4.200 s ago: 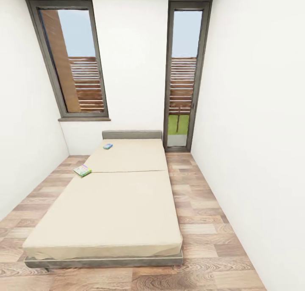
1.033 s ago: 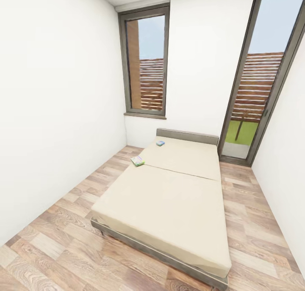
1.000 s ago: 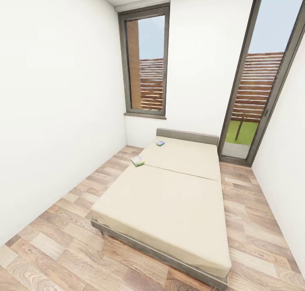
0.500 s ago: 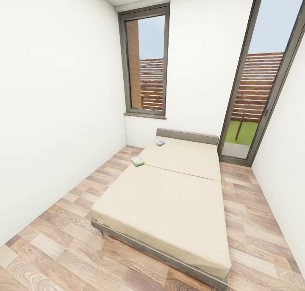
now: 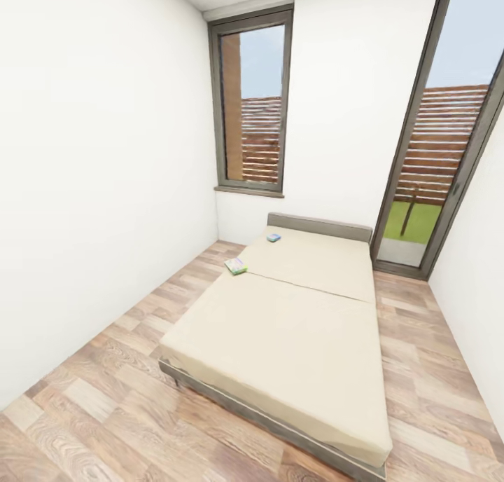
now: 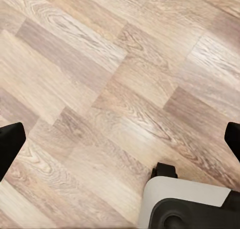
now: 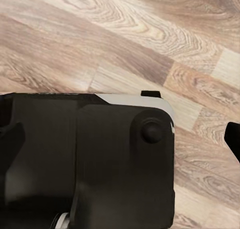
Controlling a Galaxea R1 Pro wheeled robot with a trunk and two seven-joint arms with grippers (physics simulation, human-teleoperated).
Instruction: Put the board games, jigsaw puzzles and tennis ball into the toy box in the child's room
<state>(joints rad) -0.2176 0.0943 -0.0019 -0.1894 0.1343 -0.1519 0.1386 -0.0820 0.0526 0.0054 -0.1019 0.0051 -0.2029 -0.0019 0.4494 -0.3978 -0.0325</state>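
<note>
Two board games (print too small to be read), green (image 5: 236,265) and blue (image 5: 274,237), are seen on the bed's (image 5: 301,328) far left; both grippers (image 6: 120,139) (image 7: 125,139) are spread wide, empty.

No legible text, brand, no. or sign in any view; green board game (image 5: 236,265) and blue board game (image 5: 274,237) on the bed (image 5: 294,328) show print, but too small to read; nothing printed on walls or floor.

Two board games (image 5: 236,265) (image 5: 274,237) lie on the bed's (image 5: 294,328) left edge, one nearer the headboard (image 5: 318,225)
</note>
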